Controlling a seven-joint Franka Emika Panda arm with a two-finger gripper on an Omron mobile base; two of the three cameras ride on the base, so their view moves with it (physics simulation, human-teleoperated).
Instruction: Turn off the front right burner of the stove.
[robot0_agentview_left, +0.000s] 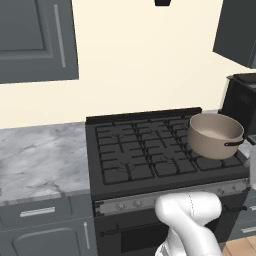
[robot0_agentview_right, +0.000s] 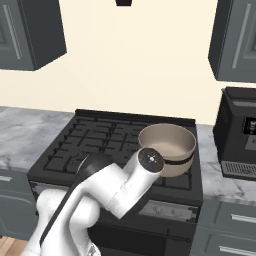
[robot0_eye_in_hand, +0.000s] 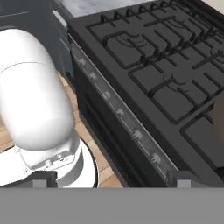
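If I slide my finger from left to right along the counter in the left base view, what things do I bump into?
Marble counter → stove → pot on the stove's right side → black appliance at the far right.

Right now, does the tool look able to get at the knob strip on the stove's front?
Probably yes: the open tool looks along the knob strip, with nothing between them; the pot sits up on the grate.

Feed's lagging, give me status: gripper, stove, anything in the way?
Gripper open, empty, above the knob strip. Stove knobs untouched. Pot on right burners, clear of the knobs.
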